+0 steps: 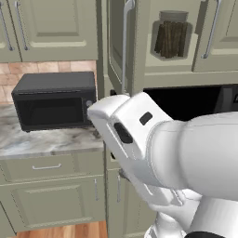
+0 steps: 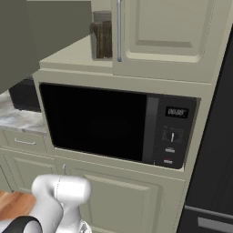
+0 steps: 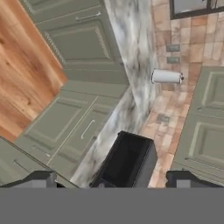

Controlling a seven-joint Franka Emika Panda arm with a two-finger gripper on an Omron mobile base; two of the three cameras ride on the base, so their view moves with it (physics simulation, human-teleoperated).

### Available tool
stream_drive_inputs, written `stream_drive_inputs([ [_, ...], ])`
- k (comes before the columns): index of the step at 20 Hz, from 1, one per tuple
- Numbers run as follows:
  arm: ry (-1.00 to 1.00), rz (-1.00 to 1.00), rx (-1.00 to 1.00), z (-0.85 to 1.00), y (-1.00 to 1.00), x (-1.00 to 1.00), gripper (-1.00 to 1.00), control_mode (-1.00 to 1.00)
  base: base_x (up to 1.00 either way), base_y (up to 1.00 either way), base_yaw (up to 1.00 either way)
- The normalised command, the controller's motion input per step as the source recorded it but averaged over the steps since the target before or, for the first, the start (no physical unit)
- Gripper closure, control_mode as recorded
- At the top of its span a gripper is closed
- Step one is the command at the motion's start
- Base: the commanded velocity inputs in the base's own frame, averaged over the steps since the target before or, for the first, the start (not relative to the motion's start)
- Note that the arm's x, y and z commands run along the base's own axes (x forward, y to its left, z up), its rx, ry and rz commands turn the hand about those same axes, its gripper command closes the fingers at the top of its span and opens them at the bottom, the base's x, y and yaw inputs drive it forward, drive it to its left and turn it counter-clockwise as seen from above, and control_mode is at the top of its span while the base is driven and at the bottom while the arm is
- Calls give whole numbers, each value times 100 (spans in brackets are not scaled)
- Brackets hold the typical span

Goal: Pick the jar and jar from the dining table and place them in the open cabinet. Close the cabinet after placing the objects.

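1 jar (image 1: 172, 38) shelved in open cabinet (image 1: 117, 42); gripper (image 3: 116, 179) open, empty. Next: fetching second jar.

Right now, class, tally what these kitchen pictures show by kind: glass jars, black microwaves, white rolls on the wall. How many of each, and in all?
Glass jar: 1
Black microwaves: 2, the countertop microwave and the built-in microwave
White roll: 1
Total: 4

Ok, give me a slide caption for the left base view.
A jar stands in the open cabinet above the robot's arm, beside a countertop microwave.
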Motion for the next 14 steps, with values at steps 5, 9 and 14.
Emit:
stream_drive_inputs([
  [5,3,-4,-16,0,23,84,-100,-100,0,0,0],
  [9,-6,-10,-17,0,22,75,-100,-100,0,0,0],
  [14,-25,-13,-23,0,30,57,-100,-100,0,0,0],
])
